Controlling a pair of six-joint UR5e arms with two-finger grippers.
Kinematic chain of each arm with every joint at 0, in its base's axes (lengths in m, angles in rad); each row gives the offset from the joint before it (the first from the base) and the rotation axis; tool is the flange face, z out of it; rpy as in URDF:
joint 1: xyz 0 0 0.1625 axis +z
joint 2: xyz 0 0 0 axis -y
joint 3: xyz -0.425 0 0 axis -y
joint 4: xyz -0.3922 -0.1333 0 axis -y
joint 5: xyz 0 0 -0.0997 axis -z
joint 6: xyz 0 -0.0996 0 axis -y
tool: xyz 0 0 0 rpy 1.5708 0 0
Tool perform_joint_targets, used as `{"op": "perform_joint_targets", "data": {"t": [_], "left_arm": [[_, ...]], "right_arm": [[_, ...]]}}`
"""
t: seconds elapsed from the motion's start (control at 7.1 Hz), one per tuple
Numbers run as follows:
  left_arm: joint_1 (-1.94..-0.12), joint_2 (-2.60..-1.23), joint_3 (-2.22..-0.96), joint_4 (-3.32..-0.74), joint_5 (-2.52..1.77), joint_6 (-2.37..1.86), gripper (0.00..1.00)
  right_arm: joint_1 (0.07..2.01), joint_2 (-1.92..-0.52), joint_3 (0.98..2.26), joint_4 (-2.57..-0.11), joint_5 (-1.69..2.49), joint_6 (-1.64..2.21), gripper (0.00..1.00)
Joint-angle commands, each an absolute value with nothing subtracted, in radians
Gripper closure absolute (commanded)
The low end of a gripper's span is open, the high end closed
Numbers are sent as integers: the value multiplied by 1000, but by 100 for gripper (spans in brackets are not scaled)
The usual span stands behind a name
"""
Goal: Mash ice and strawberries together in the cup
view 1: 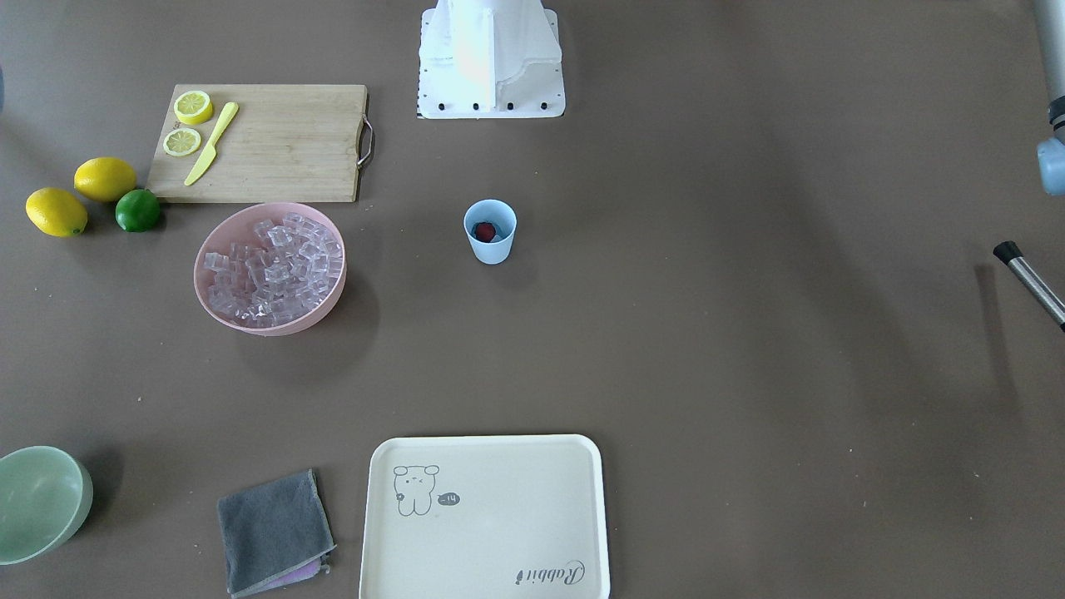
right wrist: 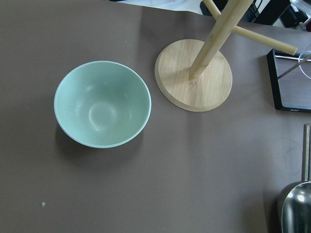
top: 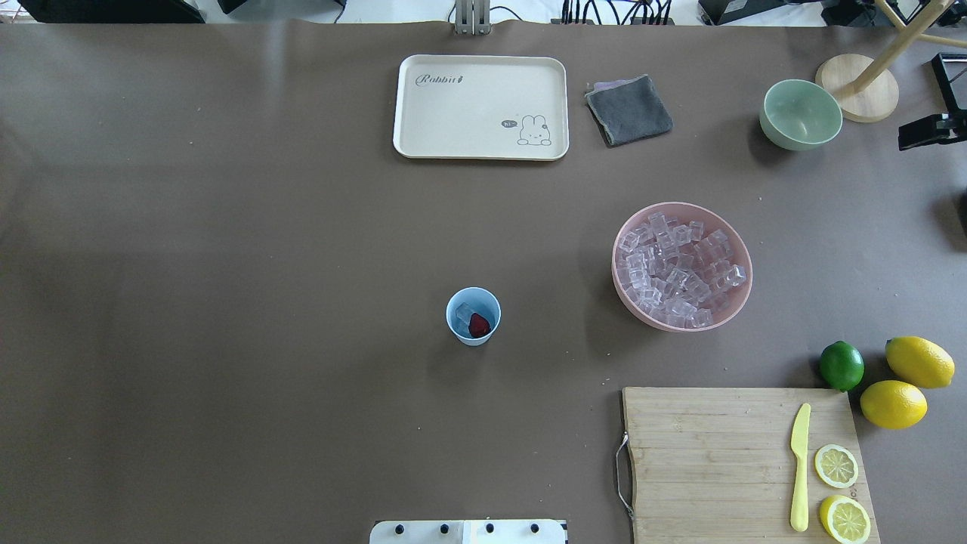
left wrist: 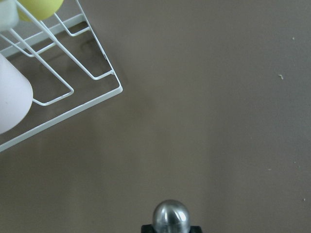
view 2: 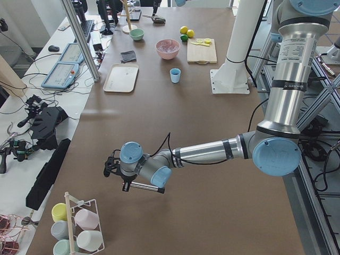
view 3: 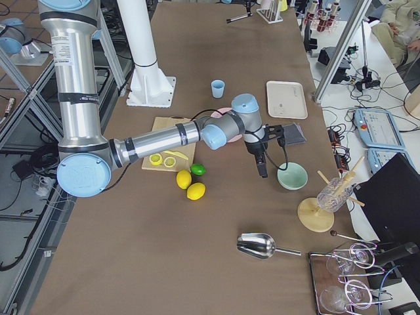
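Left gripper: the left gripper [view 2: 127, 182] hangs low over the table's left end, near a wire rack [view 2: 85, 226] of pastel cups. Its fingers are mostly closed.
Cup: the cup [top: 473, 316] stands upright near the table's middle, in front of the robot's base and well apart from everything else.
In the cup: one strawberry [top: 479, 326] lies against the wall nearer the robot, touching a clear ice cube [top: 463, 310]. Whether more cubes lie beneath cannot be told.
Tray: the cream tray [top: 468, 113], at the far edge, bears a rabbit drawing.
Pink bowl: the pink bowl [top: 680, 326], right of the cup, is heaped with ice [top: 680, 276].
Cutting board: the cutting board [top: 710, 453] carries a yellow knife [top: 800, 465] and two lemon halves [top: 836, 466].
Green bowl: the green bowl [top: 793, 143] sits upright at the far right, beside a wooden stand [top: 857, 97].
Right gripper: the right gripper [view 3: 263, 167] hangs just beside the green bowl. It is wide open.
Cut off: a metal rod [view 1: 1032, 283] with a black tip runs off the front view's right edge. A rounded metal end [left wrist: 171, 217] shows at the bottom of the left wrist view. A steel scoop [right wrist: 296, 204] is clipped by the right wrist view's corner.
Look of the cup: light blue, plain, handleless, narrowing towards the base.
Look of the strawberry: tiny and dark red.
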State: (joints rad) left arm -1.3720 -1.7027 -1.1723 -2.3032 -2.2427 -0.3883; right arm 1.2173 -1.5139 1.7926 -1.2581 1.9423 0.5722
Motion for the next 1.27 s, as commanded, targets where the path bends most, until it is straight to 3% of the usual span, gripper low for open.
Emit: {"op": "perform_joint_targets", "data": {"t": [0.0, 0.42, 0.7, 1.13], "left_arm": [[-1356, -1713, -1180, -2242, -2246, -341, 100], [-1362, -1721, -1180, -2180, -2244, -270, 100], [-1365, -1720, -1180, -2181, -2244, -270, 79], [-1365, -1717, -1177, -2181, -2244, -273, 76]], "right_arm": [[1216, -1514, 1796, -1258, 1942, 572, 0], [1216, -1516, 1798, -1258, 1944, 574, 0], [1216, -1516, 1798, -1258, 1944, 572, 0], [1216, -1516, 1804, -1259, 1942, 572, 0]]}}
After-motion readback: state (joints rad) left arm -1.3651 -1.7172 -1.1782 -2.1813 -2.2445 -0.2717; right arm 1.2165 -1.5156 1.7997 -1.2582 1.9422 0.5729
